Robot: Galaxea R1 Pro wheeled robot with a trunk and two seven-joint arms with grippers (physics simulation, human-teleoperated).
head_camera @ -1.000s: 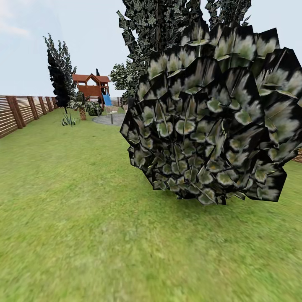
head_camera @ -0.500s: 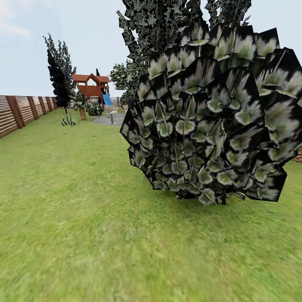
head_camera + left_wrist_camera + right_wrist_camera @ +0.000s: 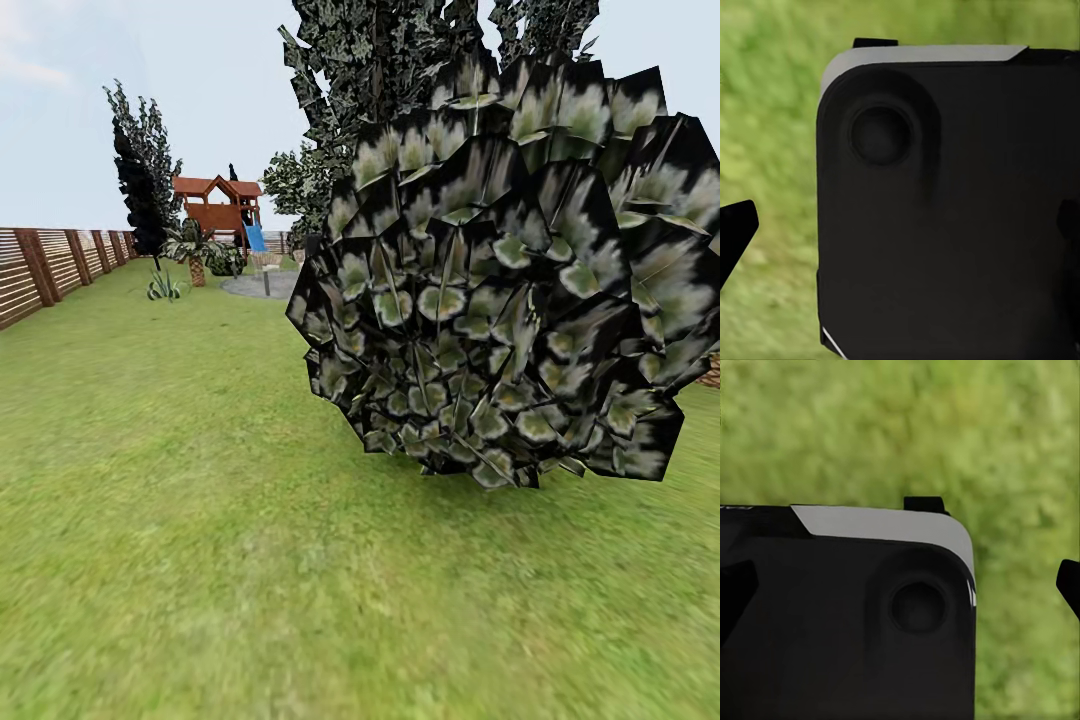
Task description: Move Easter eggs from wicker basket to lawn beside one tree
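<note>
Head view: mottled green lawn [image 3: 200,520]

dark bush [image 3: 500,290] (close up), lawn [image 3: 180,520], fence [image 3: 40,265]

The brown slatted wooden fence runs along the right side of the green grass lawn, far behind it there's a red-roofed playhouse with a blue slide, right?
Almost. The brown slatted wooden fence runs along the left side of the green grass lawn, not the right; the head view shows it. The red-roofed playhouse with its blue slide does stand far off at the back.
</note>
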